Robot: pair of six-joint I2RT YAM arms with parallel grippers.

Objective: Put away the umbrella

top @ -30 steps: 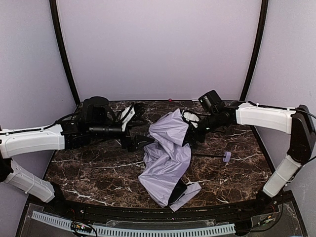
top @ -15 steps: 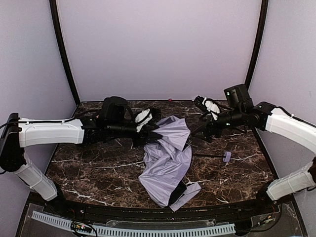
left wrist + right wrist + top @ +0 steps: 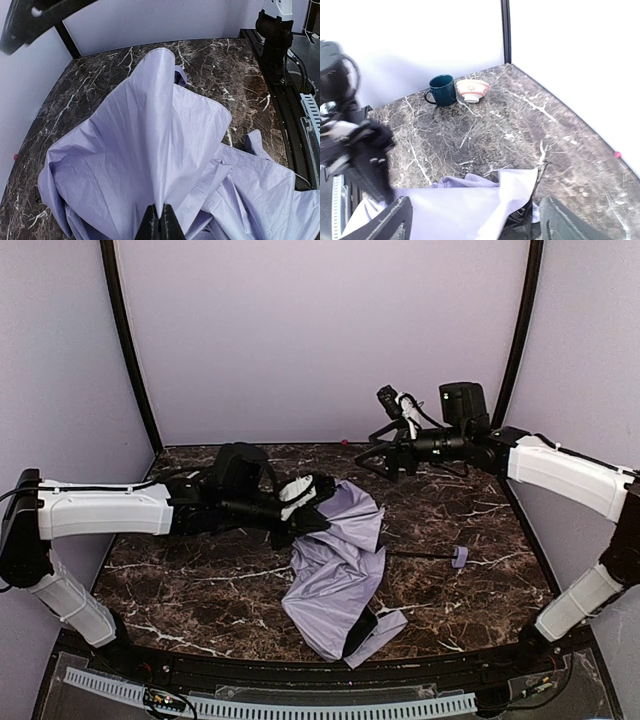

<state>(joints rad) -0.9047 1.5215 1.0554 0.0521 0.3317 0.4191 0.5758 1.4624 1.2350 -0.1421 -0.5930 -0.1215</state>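
Jaws: left gripper (image 3: 160,222) pinching umbrella (image 3: 335,570) fold, right gripper (image 3: 477,222) wide, empty, far right | Tip: pull fold taut (gently) before wrapping.

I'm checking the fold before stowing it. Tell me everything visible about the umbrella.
The umbrella lies collapsed and crumpled on the marble table: pale lavender fabric, black underside showing at its near edge, a thin black shaft pointing right to a small lavender knob. The left tool is shut on a raised fold of its canopy.
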